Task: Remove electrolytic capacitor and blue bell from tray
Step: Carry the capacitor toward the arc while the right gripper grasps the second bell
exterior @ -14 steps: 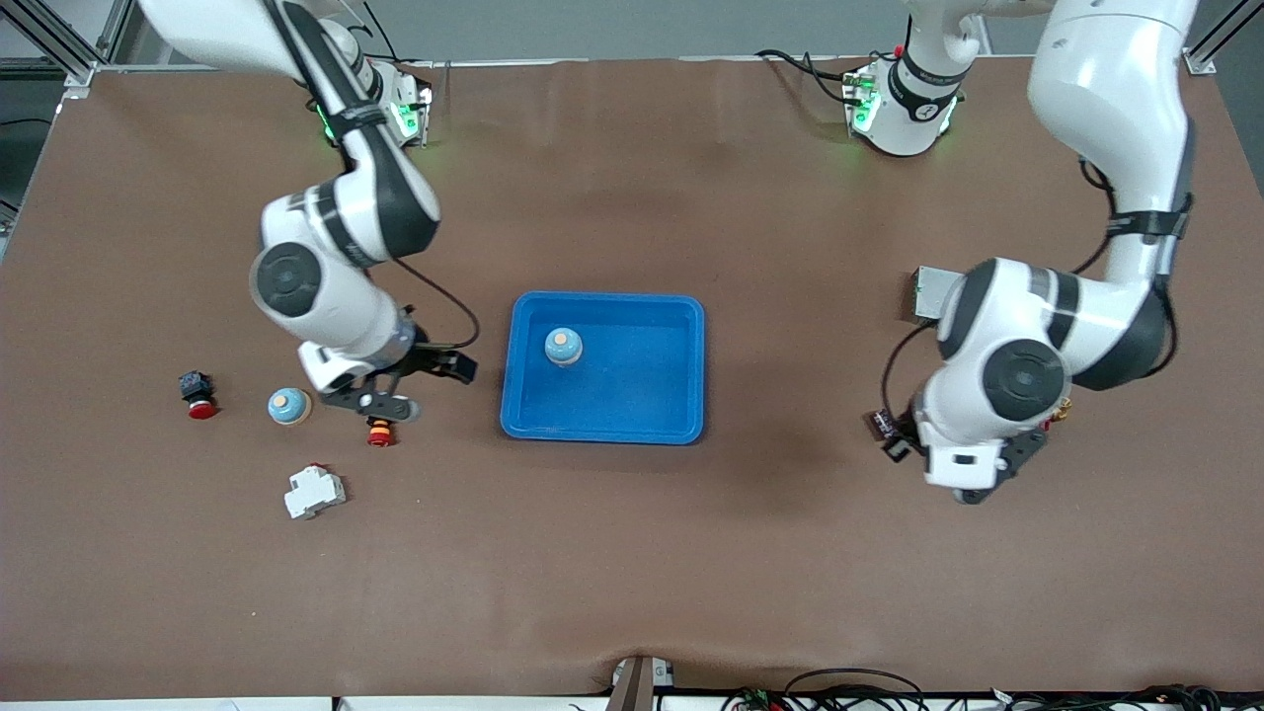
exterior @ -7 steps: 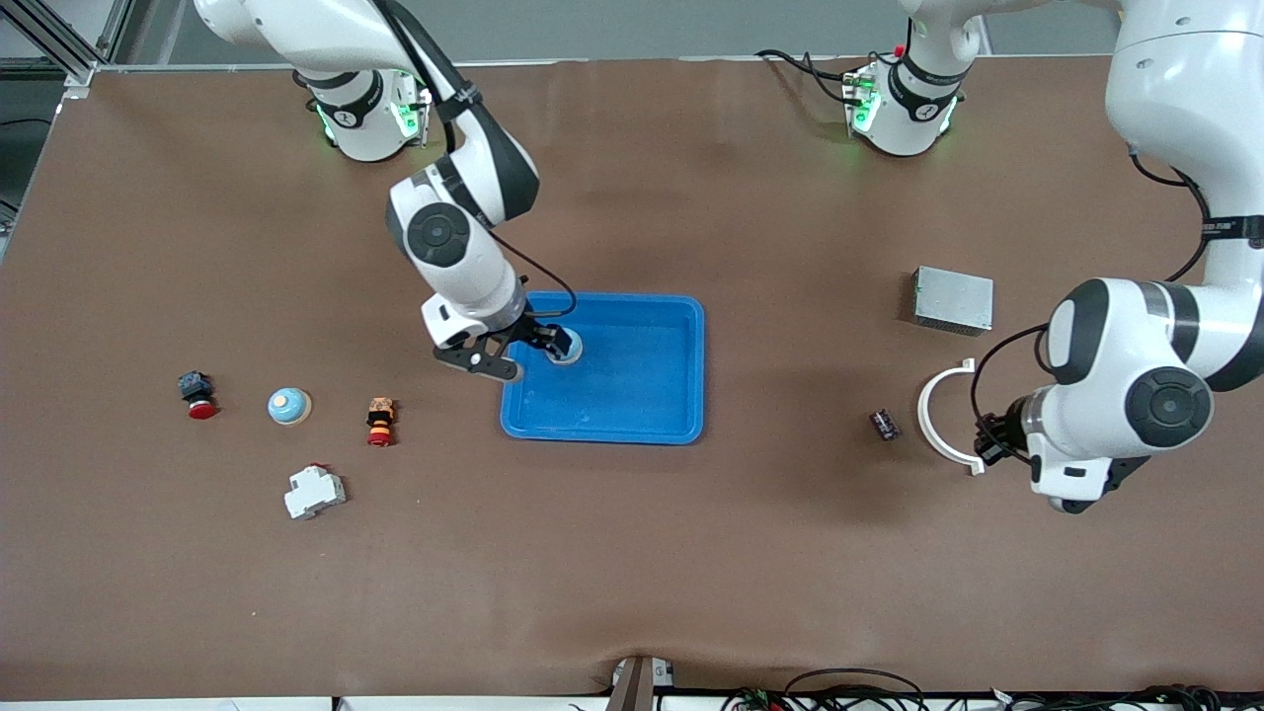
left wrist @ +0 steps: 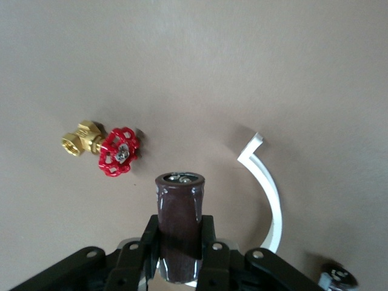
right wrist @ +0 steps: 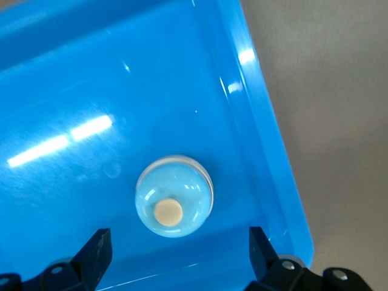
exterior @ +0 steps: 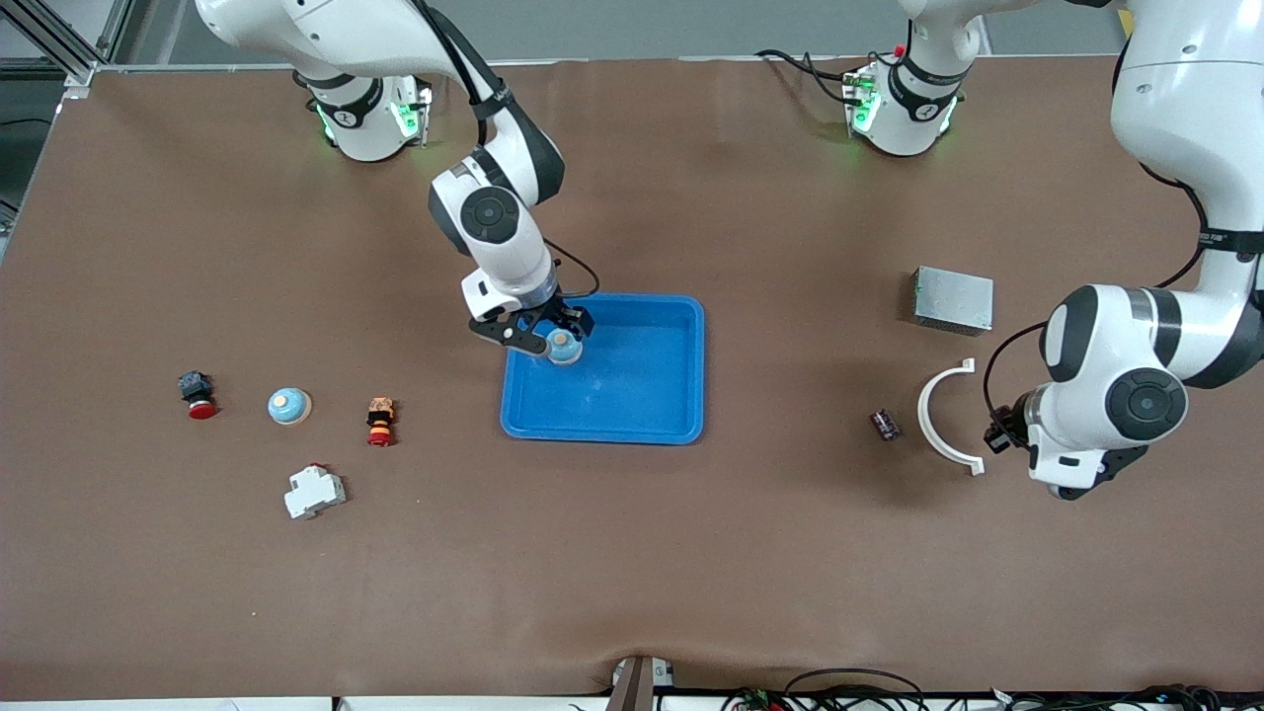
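The right gripper (exterior: 545,336) hangs with its jaws spread wide over a pale blue bell (exterior: 564,347) that sits in the blue tray (exterior: 632,430), in the corner toward the right arm's base. The left gripper (left wrist: 180,260) is over the table at the left arm's end, clenched on a brown capacitor (left wrist: 179,233), near a white curved bracket (exterior: 940,415) and a red-handled brass valve (left wrist: 104,147). A second bell (exterior: 288,406) rests toward the right arm's end.

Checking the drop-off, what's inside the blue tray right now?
One light-blue bell sits in the blue tray, with the right gripper open over it. No capacitor is visible there.
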Tool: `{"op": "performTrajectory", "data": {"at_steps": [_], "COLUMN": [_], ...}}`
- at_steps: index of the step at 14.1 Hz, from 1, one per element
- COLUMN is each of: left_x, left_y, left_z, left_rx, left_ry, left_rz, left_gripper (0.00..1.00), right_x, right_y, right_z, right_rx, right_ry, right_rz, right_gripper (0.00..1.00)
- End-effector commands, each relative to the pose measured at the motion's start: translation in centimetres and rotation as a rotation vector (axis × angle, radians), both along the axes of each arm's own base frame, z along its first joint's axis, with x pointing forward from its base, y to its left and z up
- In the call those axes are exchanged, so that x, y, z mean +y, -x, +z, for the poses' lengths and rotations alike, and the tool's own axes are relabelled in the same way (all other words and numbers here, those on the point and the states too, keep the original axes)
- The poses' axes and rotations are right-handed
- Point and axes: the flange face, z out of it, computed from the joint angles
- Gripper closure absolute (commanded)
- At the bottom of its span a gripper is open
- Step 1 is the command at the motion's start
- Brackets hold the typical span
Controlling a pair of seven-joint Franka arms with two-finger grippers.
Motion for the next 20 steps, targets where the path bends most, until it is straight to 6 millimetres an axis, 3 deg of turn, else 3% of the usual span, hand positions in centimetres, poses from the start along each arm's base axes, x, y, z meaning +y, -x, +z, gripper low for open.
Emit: {"op": "performTrajectory", "data": {"at_steps": [1,7,11,13,16,19,20], "left_x": [0.3,1.3,4.2,3.7,1.8,1.4,1.4], "left_y": [0.9,2.5,3.2,3.1,2.8,2.8,2.8], "left_z": [-1.8,-6.9,-7.2,-6.9,-6.4,-6.5,-6.7], "left_rx": [-0.006,-0.026,-0.015,-0.021,-0.037,-0.04,-0.036], "left_ry": [-0.001,0.019,-0.012,-0.01,-0.009,-0.009,-0.009], "left_rz": [-0.018,-0.025,-0.018,-0.006,0.023,0.037,0.033], "left_gripper": [1.0,1.0,0.97,0.87,0.91,0.89,0.81], "right_x": [0.6,1.3,1.6,1.7,1.8,2.2,2.2], "right_y": [0.3,-1.3,-2.6,-2.5,-2.4,-1.8,-1.7], "right_z": [-1.8,-3.2,-3.0,-3.0,-3.1,-3.3,-3.4], "right_rx": [-0.041,-0.049,-0.062,-0.061,-0.061,-0.056,-0.056], "right_ry": [0.025,0.025,0.014,0.015,0.018,0.021,0.023], "right_rz": [-0.03,-0.043,-0.049,-0.048,-0.042,-0.031,-0.028], "right_gripper": [0.0,0.0,0.0,0.0,0.0,0.21,0.29]}}
